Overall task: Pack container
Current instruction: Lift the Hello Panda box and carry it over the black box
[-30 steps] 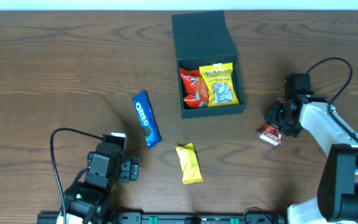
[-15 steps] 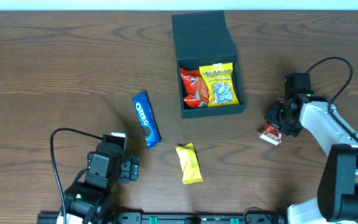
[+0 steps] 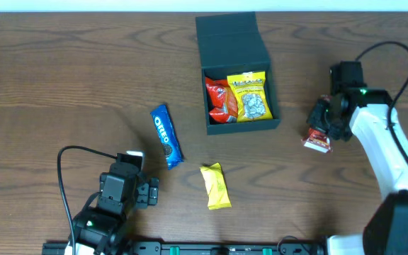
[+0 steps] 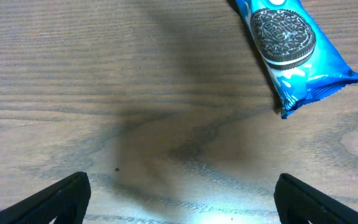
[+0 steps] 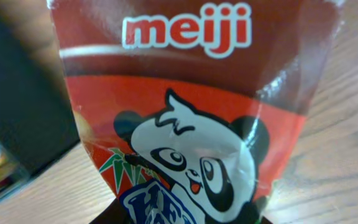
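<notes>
Overhead: right gripper clamping red snack packet; box lying to its left, right arm nearer; left gripper gaping, idling.

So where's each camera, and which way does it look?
Overhead: above the brown wooden table, looking down; left arm and right arm show.
Left wrist: on left arm, facing the table; open left tool tips show.
Right wrist: on right arm, close to the red Meiji panda packet; right tool barely shows.
Shared: overhead and left wrist see the blue Oreo packet.
</notes>
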Controlling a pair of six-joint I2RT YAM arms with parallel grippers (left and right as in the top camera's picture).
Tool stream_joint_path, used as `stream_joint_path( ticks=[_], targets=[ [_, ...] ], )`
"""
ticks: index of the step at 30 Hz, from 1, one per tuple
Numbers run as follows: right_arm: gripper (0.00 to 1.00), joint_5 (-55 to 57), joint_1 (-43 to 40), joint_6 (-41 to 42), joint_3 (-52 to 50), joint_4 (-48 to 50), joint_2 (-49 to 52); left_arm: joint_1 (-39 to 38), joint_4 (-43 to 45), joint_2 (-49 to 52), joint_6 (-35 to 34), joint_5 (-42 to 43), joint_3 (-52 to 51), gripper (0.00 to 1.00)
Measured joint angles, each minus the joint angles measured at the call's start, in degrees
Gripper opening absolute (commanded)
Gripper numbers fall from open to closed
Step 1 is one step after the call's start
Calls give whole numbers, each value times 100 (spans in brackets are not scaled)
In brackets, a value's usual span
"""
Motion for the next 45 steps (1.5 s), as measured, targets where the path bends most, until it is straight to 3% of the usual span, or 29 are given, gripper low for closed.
stream_joint_path(
  ticks=[7, 16, 28, 45],
  targets=[
    [19, -96, 896, -466, 1123, -750, -50, 0, -2, 0, -2, 2, 2, 95],
    [18, -391, 1912, -826, 2203, -761, 98, 0, 0, 0, 0, 0, 2, 95],
    [19, -911, 1952, -1126, 3233, -358, 2245, 0, 0, 0, -2, 0, 2, 95],
    [16, -1266, 2223, -1147, 3270, -4, 3045, 0, 0, 0, -2, 2, 0, 95]
  ],
)
